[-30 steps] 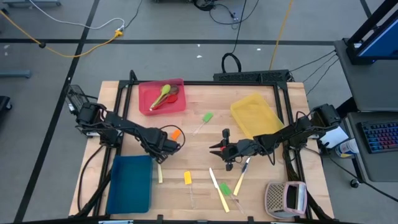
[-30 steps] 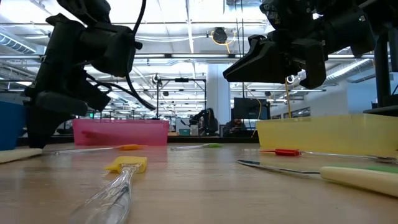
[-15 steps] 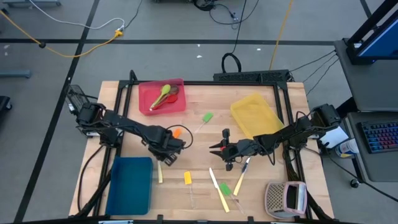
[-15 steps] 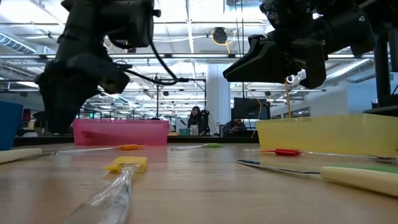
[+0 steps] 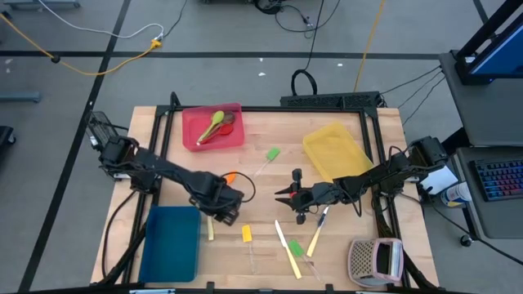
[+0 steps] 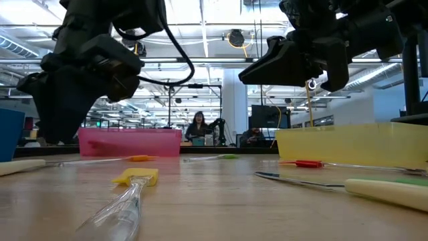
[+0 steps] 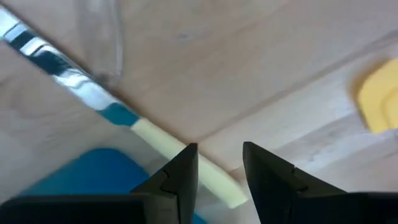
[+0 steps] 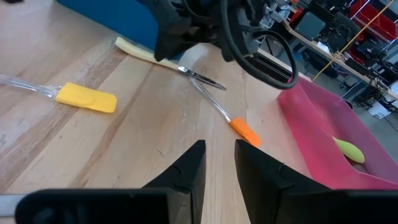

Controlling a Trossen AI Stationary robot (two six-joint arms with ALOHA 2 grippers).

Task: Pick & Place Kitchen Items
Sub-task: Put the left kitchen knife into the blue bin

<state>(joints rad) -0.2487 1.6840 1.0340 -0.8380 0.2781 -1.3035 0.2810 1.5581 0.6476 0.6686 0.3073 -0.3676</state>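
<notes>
The left gripper (image 5: pixel 221 212), fingers parted and empty, is held over the cream-handled knife (image 7: pixel 180 157) beside the blue tray (image 5: pixel 171 242) near the desk's front-left corner. If closed off-centre, the slim handle could be pushed against the tray and missed.

The right gripper (image 5: pixel 288 194), fingers narrowly apart and empty, waits mid-desk.

Red tray (image 5: pixel 194 131), yellow tray (image 5: pixel 335 152), blue tray (image 5: pixel 170 242), cream knife handle (image 7: pixel 186 166), maybe teal-tinted blade, orange spatula head (image 8: pixel 245 132).

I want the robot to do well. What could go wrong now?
1. The left jaws hang open over the slim cream-handled knife, which lies right beside the flat blue tray; coming down, they might bump the tray.
2. The clear-handled spatula with the orange head lies close by, so the left arm could nudge it.
3. The right jaws hang near other utensils and could knock them.
</notes>
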